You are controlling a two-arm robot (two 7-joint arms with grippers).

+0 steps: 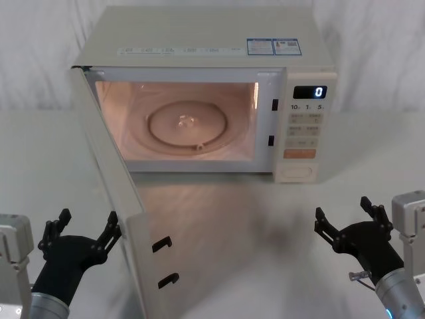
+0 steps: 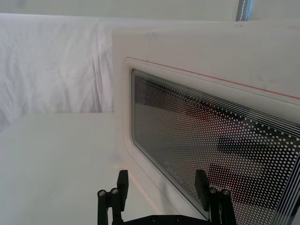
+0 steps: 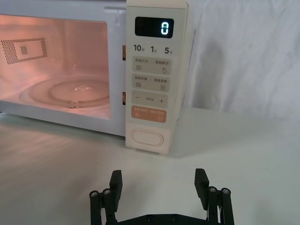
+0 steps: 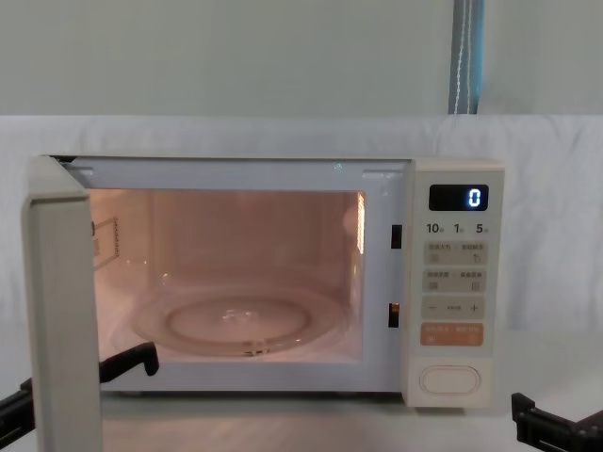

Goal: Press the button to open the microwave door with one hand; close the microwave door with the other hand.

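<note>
**Door wide open, closing push not yet made: risks & blind spots**

The microwave (image 1: 206, 93) sits at the back of the worktop (image 1: 265, 226), cavity lit, display at 0. The microwave door (image 1: 143, 266) is swung fully out toward the robot's left, hinge side left. The button (image 3: 147, 138) is at the bottom of the key panel, w/ nothing touching it.

Left end effector (image 1: 80, 232) hovers just beside the door's outer face, fingers spread, holding nothing. Right end effector (image 1: 348, 222) hangs low in front of the panel, well apart from it, also released & empty.

Risks, as I judge them:
- Left fingers could catch the door's free edge instead of pushing flat on the outer face, so the door skids or the oven shifts on the worktop.
- Too soft a push = latch hooks don't seat; door rebounds ajar.
- Too hard = whole oven slides back.

Hard to see: in the chest view the door is edge-on & hides most of the left end effector; whether it touches the glass can't be told from the left wrist view. Door's lower edge is cut off in the head view.
</note>
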